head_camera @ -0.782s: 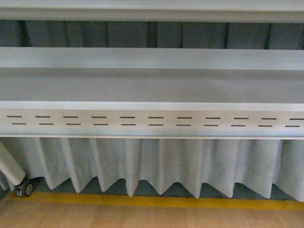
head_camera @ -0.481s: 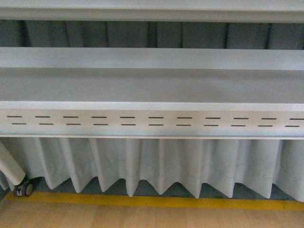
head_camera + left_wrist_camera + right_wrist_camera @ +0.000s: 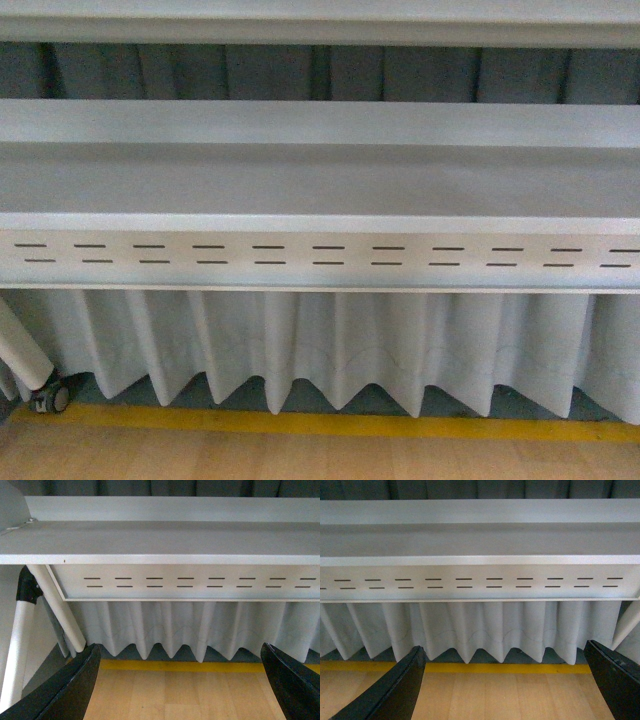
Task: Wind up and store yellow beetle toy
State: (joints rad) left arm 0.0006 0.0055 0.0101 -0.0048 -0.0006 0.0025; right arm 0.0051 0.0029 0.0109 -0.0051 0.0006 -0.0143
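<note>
As they face the shelf (image 3: 320, 180), left claw (image 3: 179, 649) and right claw (image 3: 505, 647) gape wide — empty.

The yellow beetle toy is out of sight in all three camera views, so its pose and resting place cannot be told. The front view takes in a long white shelf (image 3: 320, 180) with a slotted front edge (image 3: 320, 255), a pleated grey cloth (image 3: 330, 345) hanging below it, a yellow line (image 3: 330, 425) and a wooden floor (image 3: 300, 460). Both wrist views look at that same shelf and cloth. The left gripper (image 3: 179, 650) and the right gripper (image 3: 505, 647) each have their dark fingers spread wide, and the toy is not between either pair.
</note>
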